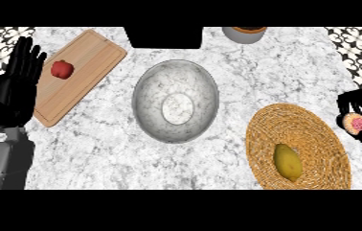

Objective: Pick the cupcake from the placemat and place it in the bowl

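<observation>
Pink frosting shows at the right edge of the frame, where the cupcake [354, 123] sits inside the black right hand [350, 111]; its fingers curl round the cake and hide most of it. So the cupcake is off the woven placemat [311, 129] and held just beside its right rim, well apart from the bowl [176, 100]. I judge the cupcake to be light, soft and easy to crush, with frosting that smears, so the better place to hold it is low, on the sides of the paper cup, not on the top. The bowl in the middle of the frame is round, smooth glass that lets the desk show through, and it should take the cake without trouble. The marble desk [106, 148] is white with grey veins. A yellow lemon [288, 162] lies on the straw-coloured placemat at the lower right. At the upper left, a wooden cutting board [78, 76] carries a red apple [62, 69]. The left hand [20, 88] rests at the left edge, fingers straight and pointing up. A grey cup [245, 34] stands at the top.
</observation>
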Controlling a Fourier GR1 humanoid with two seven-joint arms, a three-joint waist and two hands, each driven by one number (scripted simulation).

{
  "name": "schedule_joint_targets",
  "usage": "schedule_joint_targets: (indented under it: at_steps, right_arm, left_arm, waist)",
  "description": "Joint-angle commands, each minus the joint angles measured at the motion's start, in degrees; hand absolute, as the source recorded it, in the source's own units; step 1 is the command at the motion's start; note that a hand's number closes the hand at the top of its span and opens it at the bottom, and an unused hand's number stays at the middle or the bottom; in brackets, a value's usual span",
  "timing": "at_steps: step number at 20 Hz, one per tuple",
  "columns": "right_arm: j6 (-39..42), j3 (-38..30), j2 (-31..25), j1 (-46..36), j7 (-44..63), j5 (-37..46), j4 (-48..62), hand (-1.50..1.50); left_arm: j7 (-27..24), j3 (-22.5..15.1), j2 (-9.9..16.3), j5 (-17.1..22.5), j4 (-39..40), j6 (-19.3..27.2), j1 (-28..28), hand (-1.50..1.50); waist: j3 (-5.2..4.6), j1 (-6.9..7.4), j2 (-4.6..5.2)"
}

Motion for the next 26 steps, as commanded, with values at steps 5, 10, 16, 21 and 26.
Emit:
schedule_joint_targets:
  at_steps: [5, 10, 16, 21, 26]
  right_arm:
    - [0.0, -5.97, -4.91, -5.0, 2.45, -4.22, -2.69, 1.5]
    - [9.98, -8.68, -4.05, -3.7, -3.3, -13.43, -13.09, 1.5]
    - [21.42, -11.89, -3.32, -6.34, 0.4, -22.26, -25.96, 1.5]
    - [34.14, -13.66, 1.38, -8.55, 9.17, -31.88, -34.33, 1.5]
    - [41.94, -11.95, 7.07, -14.96, 26.76, -38.46, -43.42, 1.5]
  left_arm:
    - [-0.01, 0.05, -0.81, -0.85, 0.02, 0.85, 0.77, 0.0]
    - [-1.03, 1.35, -0.18, -0.14, 0.13, -0.09, 2.38, 0.0]
    - [-0.87, 2.84, 1.7, 0.97, 0.72, -1.79, 1.9, 0.0]
    - [-0.03, 1.12, -0.02, -0.47, 0.24, -0.36, 2.25, 0.0]
    - [3.68, 0.01, -0.23, -1.37, -3.02, 1.48, 0.22, 0.0]
  waist:
    - [-0.08, -1.19, -0.46]
    - [-0.15, -2.22, -0.8]
    - [-0.19, -2.42, -0.96]
    - [-0.18, -2.76, -1.06]
    - [-0.15, -1.97, -1.06]
